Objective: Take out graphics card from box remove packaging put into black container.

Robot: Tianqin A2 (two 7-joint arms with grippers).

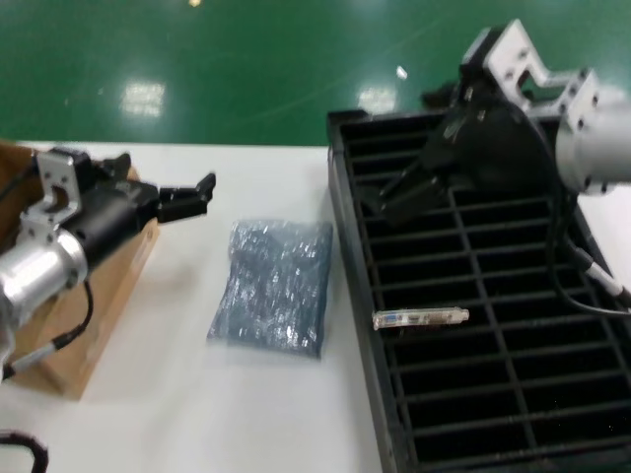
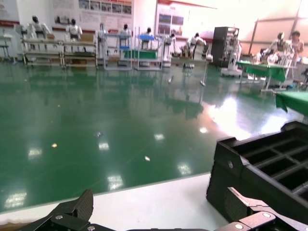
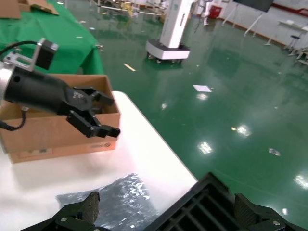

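Graphics card (image 1: 421, 318) work looks almost done: the card stands on its edge in a slot of the black container (image 1: 347, 212), with its silver end facing up. From the middle of the table it sits at about three o'clock. I think it stands that way because the slots are narrow and only hold a card on its thin side.

Going from left to right, first comes the box (image 1: 87, 330) at nine o'clock, right at the left edge of the white table (image 1: 256, 409). The left gripper (image 1: 192, 196) hangs by the box's far right corner and points toward the middle. Its fingers are spread apart and hold nothing. It has open room in front of it, with only bare table between it and the bag.

Next, near the middle, lies the packaging (image 1: 271, 284). It is flat and crinkly, and it looks empty. It sits close beside the tray's left wall, but I cannot tell if it touches. It is well clear of the box.

Then comes the tray, which fills the right side. Most slots I can see are empty. The right gripper (image 1: 414, 192) hovers over the far slots at about one o'clock, up and away from the card. Its fingers (image 3: 79, 211) are spread wide and pinch nothing. The tray's walls stand up high, so an arm must lift over them.
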